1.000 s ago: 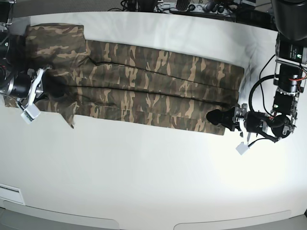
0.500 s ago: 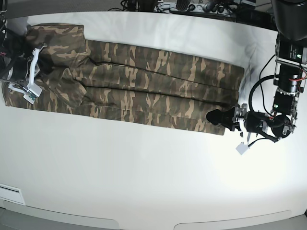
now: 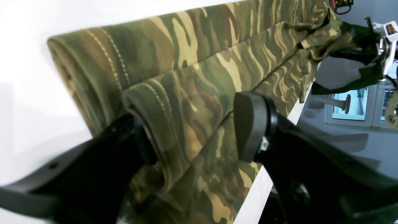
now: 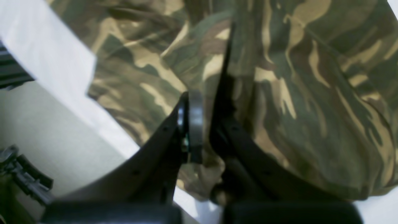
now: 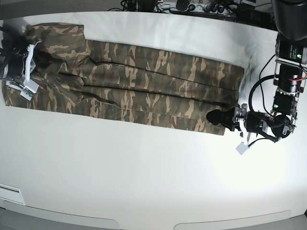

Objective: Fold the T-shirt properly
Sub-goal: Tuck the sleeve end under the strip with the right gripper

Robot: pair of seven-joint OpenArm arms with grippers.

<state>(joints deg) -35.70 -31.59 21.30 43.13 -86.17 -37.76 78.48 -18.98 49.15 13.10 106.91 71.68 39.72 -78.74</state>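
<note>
The camouflage T-shirt (image 5: 158, 81) lies folded lengthwise in a long band across the white table, from far left to right. My left gripper (image 5: 217, 117) is at its near right hem corner. In the left wrist view the jaws (image 3: 192, 130) stand apart around a folded hem layer of the T-shirt (image 3: 217, 62); one finger is tucked under it. My right gripper (image 5: 38, 58) is at the sleeve end, far left. In the right wrist view it (image 4: 206, 102) is pinched shut on a fold of the T-shirt (image 4: 311, 77).
The table (image 5: 144, 172) has its left edge close to the right gripper (image 4: 62, 81). The left arm's base and cables (image 5: 288, 62) stand at the right edge. Cables and equipment (image 5: 192, 5) line the far edge.
My right gripper has moved toward the far left corner with the sleeve fabric. The flap that hung past the near edge has been drawn back onto the band. The left gripper has not moved.
</note>
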